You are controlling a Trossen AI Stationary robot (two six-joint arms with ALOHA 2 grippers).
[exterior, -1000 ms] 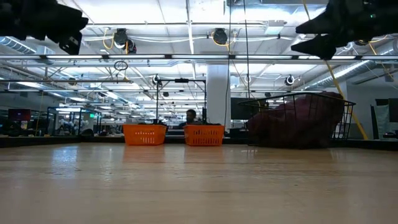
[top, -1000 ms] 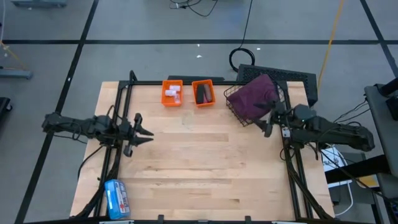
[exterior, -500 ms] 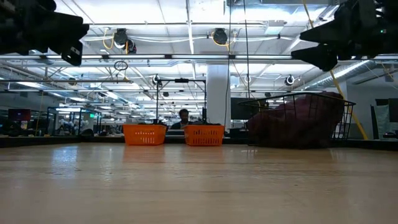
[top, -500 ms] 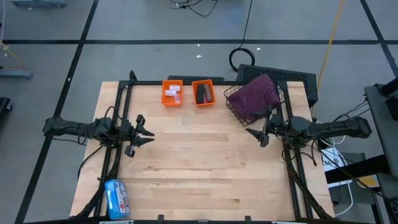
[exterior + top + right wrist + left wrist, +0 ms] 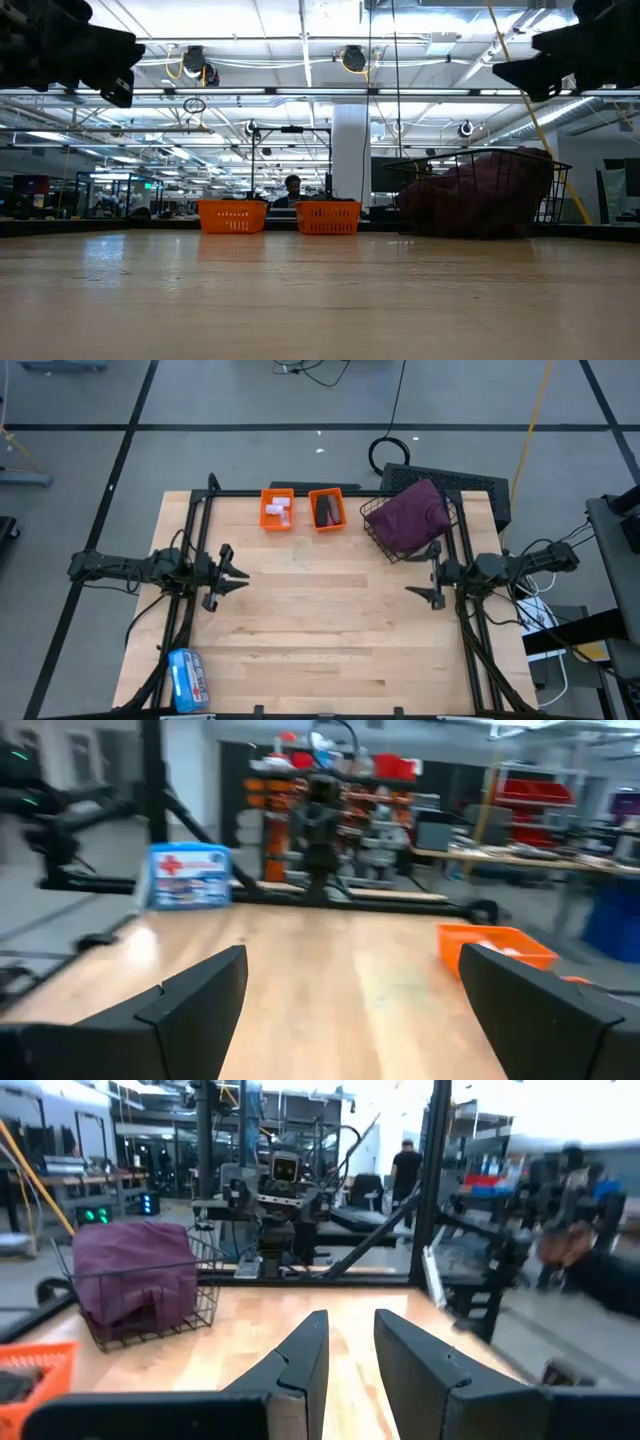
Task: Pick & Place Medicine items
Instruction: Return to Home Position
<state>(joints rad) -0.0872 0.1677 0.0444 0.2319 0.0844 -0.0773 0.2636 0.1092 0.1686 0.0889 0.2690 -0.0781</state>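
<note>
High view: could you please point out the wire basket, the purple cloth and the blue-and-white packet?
wire basket (image 5: 380, 540): high view, left wire wall.
purple cloth (image 5: 411, 515): high view, its middle.
blue-and-white packet (image 5: 187, 678): high view, its middle.

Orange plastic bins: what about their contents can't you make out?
Low view: the orange plastic bins' walls hide their contents.
High view: white pieces in left bin, dark pieces in right bin, too small to count.
Left wrist view: one bin cut by the edge.

We see open room across the middle of the surface (image 5: 320, 620); orange bins (image 5: 265, 510), a wire basket (image 5: 370, 525) and a packet (image 5: 187, 678) line its edges.
</note>
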